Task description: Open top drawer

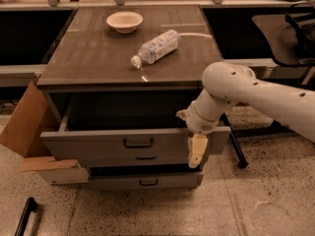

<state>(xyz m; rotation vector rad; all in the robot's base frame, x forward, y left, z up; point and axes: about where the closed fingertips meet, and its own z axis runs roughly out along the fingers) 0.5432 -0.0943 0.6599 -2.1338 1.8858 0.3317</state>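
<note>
In the camera view, below the dark tabletop [88,58] of the cabinet, the top drawer [98,146] is seen standing well out from the carcass, with its dark interior exposed behind the grey front. The drawer is judged to be rigid and moderately heavy, and it presumably runs on slides. A straight, level pull is expected to serve, and no fragility need be assumed. Little purchase is offered by the flat matte front, so the small dark pull handle [138,143] at centre is indicated as the proper holding point, with the upper edge of the front as the alternative. The gripper [197,151] is located at the right end of the drawer front, hanging downward from the wrist across the front and well to the right of the handle. It is wide open. No hold on the handle is shown, and contact with the front appears likely but is not confirmed. The lower drawers [147,181] are seen less far out.
</note>
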